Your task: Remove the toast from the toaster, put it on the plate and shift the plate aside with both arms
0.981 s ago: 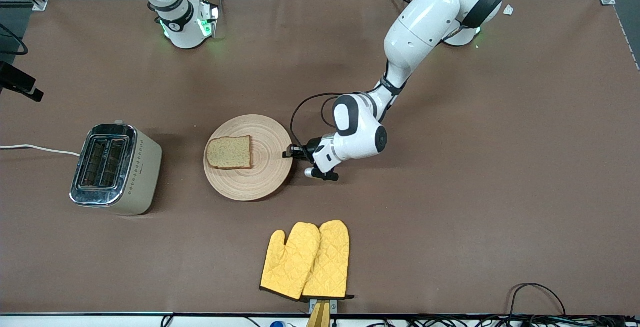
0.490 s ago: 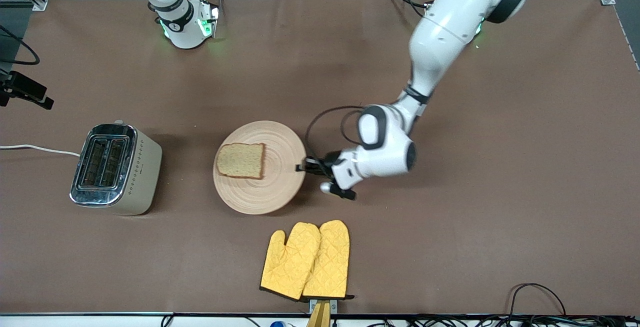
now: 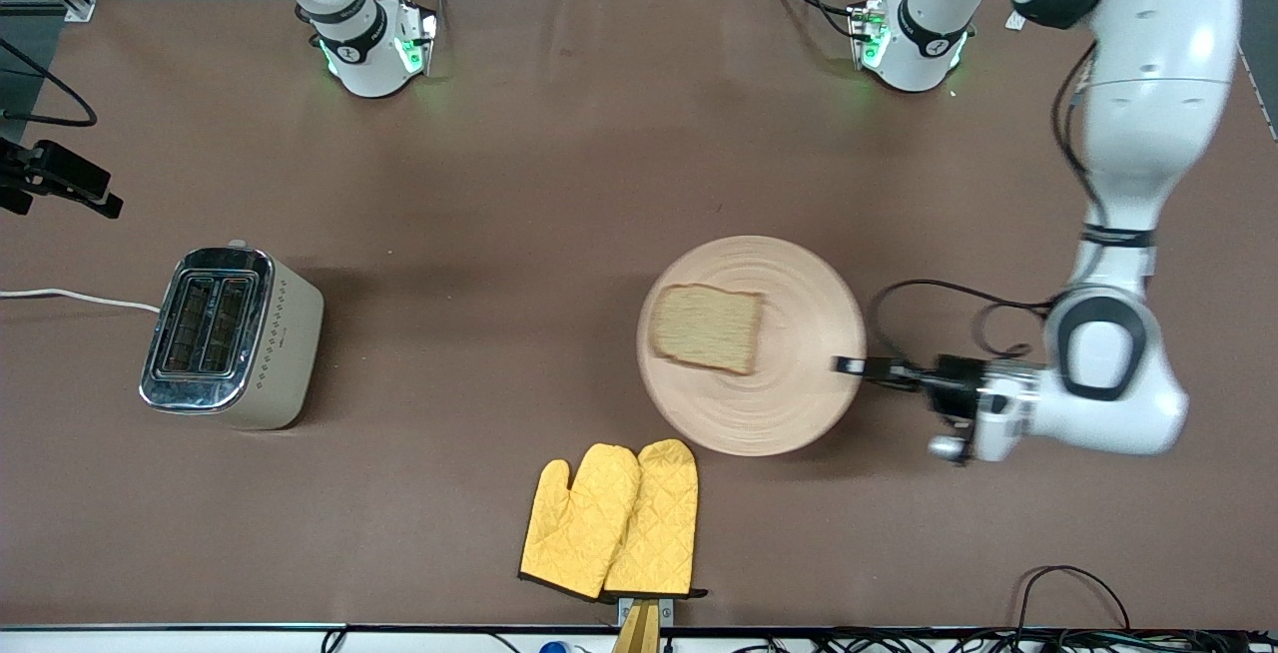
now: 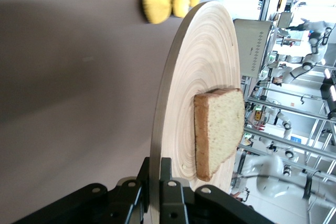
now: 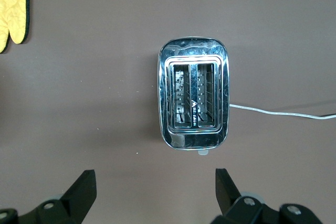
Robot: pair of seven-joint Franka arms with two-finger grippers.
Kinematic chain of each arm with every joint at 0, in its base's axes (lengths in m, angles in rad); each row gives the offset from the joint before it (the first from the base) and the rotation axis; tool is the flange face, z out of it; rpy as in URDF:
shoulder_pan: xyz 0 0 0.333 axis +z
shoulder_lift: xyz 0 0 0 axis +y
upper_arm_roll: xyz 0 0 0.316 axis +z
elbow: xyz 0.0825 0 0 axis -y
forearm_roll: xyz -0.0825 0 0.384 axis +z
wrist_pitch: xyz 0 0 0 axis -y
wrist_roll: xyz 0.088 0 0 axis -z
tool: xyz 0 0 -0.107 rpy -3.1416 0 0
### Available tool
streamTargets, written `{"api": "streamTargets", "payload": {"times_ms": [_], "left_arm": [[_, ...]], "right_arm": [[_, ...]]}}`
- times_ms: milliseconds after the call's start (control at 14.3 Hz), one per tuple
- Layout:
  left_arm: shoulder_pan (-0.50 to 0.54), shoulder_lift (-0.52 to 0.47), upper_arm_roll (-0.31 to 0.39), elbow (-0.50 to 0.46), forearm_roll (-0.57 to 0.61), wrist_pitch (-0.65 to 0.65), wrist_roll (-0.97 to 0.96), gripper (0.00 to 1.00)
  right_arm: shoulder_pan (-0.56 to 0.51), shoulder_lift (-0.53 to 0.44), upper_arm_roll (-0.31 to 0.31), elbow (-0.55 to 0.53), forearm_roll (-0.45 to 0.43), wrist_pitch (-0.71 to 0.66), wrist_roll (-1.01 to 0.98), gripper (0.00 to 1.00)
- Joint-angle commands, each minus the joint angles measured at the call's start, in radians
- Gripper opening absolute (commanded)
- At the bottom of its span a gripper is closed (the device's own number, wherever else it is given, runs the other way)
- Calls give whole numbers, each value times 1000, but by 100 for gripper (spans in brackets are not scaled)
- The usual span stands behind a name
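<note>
The round light-tan wooden plate [image 3: 789, 398] carries the toast [image 3: 707, 326], a pale slice with a brown crust lying flat on it. My left gripper [image 3: 851, 365] is shut on the plate's rim at the side toward the left arm's end of the table and holds it well above the table. The left wrist view shows the jaws [image 4: 156, 170] clamped on the plate's edge [image 4: 191, 66], with the toast [image 4: 220, 124] just past them. My right gripper [image 5: 153, 178] is open and empty, high over the toaster [image 5: 193, 99].
The steel two-slot toaster [image 3: 230, 336] stands toward the right arm's end, its white cord [image 3: 70, 296] running off the table. A pair of yellow oven mitts [image 3: 614, 518] lies near the front edge, nearer the front camera than the plate.
My left gripper has carried the plate with the toast well toward the left arm's end of the table and raised it. The toaster and mitts have not moved.
</note>
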Motion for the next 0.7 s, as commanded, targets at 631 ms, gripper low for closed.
{"api": "streamTargets", "payload": {"times_ms": [631], "left_arm": [[228,196,127,55,78,10,478,1]], "right_arm": [[-9,5,-1,9,-15,-3,8,100]]}}
